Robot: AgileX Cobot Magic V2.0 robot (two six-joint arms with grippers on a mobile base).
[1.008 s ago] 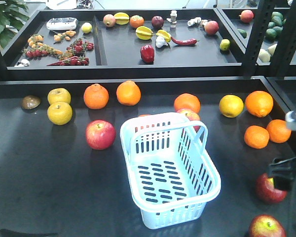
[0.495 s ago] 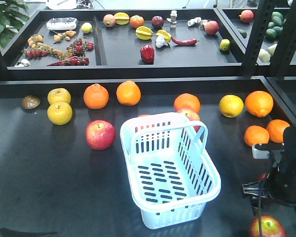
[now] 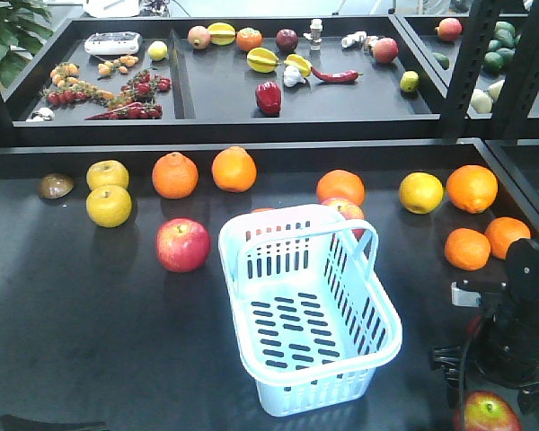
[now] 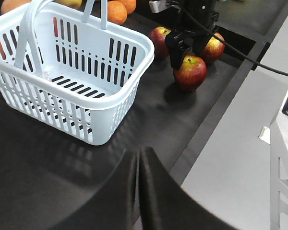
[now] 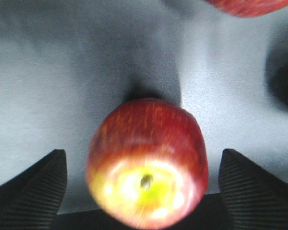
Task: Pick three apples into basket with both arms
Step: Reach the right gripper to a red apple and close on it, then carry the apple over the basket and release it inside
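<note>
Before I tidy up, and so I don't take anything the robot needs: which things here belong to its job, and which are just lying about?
Job: basket; right tool; apple under it; two apples alongside.
Lying about: oranges; yellow fruits; other red apples, probably; produce in the back trays.

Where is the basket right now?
Front view: the basket sits mid-table, with a red apple to its left and the right gripper near its lower-right corner.
</note>
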